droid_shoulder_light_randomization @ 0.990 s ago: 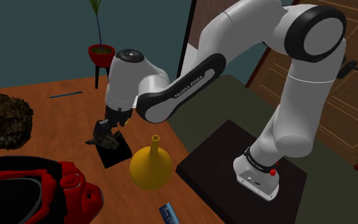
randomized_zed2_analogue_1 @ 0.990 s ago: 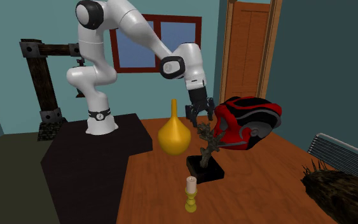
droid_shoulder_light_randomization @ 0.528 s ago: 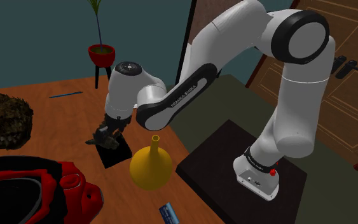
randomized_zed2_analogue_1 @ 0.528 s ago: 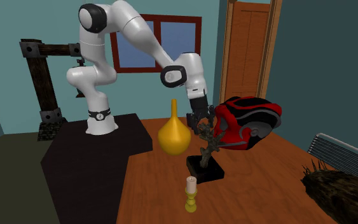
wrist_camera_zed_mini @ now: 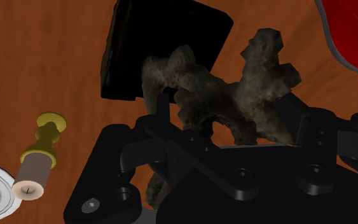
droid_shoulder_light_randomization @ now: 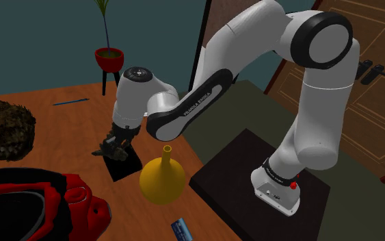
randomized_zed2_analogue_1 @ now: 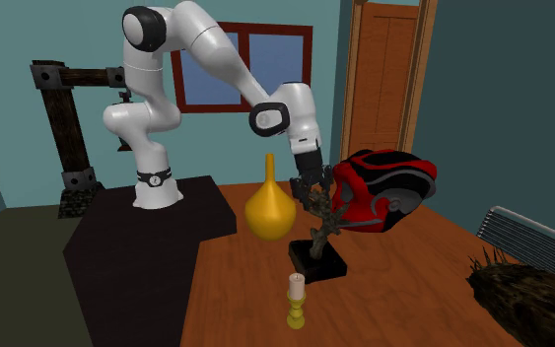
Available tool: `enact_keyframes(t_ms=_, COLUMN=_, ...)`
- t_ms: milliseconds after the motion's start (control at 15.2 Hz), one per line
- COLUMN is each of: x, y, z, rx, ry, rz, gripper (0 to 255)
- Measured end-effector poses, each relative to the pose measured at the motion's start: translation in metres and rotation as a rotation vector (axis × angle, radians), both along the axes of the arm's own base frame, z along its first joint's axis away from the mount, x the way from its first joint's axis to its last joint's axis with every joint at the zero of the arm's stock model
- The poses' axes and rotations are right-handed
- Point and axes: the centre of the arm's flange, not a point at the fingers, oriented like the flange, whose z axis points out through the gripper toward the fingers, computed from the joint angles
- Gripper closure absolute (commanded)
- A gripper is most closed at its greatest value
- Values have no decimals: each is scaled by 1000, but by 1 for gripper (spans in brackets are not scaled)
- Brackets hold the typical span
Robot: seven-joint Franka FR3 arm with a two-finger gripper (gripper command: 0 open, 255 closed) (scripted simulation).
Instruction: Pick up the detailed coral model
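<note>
Your coral model stands on its black base on the bench, with its knobbly branches between the jaws. You cannot tell whether they press it. Expect it to be stiff, brittle and base-heavy, so take the thick trunk, not the tips. Just beside it, the yellow vase hides its inside. The far red pot holds a thin plant.

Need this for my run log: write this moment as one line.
phase: grasp | gripper: at coral model branches, grip unconfirmed | coral model: upright, black base on table, not lifted
</note>
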Motion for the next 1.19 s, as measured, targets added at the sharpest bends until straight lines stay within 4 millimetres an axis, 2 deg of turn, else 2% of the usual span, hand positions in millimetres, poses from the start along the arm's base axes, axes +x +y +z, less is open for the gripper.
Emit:
enact_keyframes(t_ms=330, x=1, y=-1, z=5, rx=-1, ry=2, rz=-1, gripper=255)
enact_keyframes(t_ms=1188, x=1, y=-1, z=71, rx=-2, ry=3, rz=-2, gripper=255)
